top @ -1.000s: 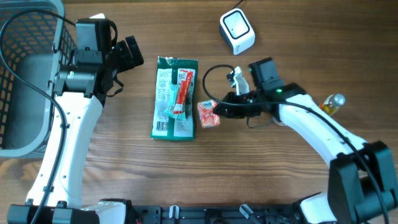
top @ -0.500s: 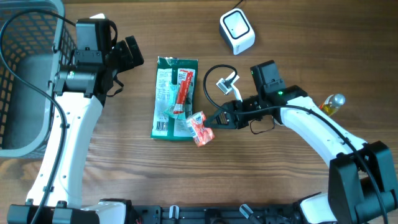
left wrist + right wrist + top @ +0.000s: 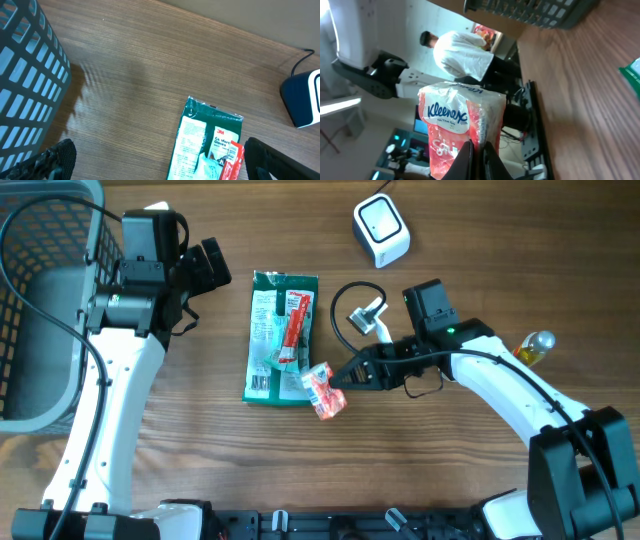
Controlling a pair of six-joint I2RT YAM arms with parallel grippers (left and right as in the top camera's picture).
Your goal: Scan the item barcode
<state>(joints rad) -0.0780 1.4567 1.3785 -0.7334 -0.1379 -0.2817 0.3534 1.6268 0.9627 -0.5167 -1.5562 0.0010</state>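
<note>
- Right gripper (image 3: 339,378) pinches the tissue pack (image 3: 322,390), lifted at the glove packet's (image 3: 282,337) near-right corner.
- Carry it far-right to the scanner (image 3: 381,230) and turn the barcode towards it (barcode side unseen).

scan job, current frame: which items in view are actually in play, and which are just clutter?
In play:
- Kleenex pack, pinched in the right end effector
- white scanner, apart from the pack

Lying about:
- green 3M glove pack with a red item on it
- small bottle beside the right arm
- grey basket
- left end effector, open, holding nothing
</note>
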